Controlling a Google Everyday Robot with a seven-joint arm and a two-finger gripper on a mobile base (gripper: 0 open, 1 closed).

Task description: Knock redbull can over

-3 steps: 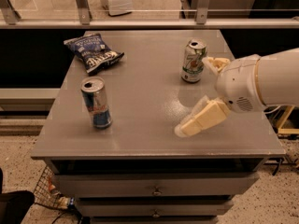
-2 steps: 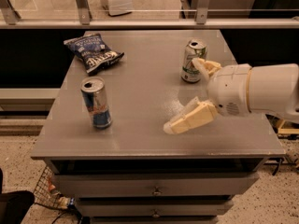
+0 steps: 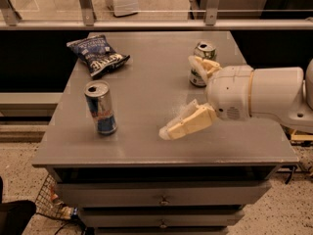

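Note:
The redbull can (image 3: 101, 107) stands upright near the front left of the grey table (image 3: 146, 82), blue and silver with a silver top. My gripper (image 3: 177, 97) hangs over the table's middle right, well to the right of the can and not touching it. It is open: one cream finger (image 3: 188, 124) points down-left toward the table, the other finger (image 3: 203, 66) reaches toward the back. Nothing is between them.
A white-and-green can (image 3: 204, 58) stands at the back right, partly behind my upper finger. A dark blue chip bag (image 3: 98, 55) lies at the back left. Drawers (image 3: 161, 197) sit below the table front. A rail with glass runs behind.
My arm and gripper have moved left across the table, closer to the redbull can. The cans and the bag have not moved.

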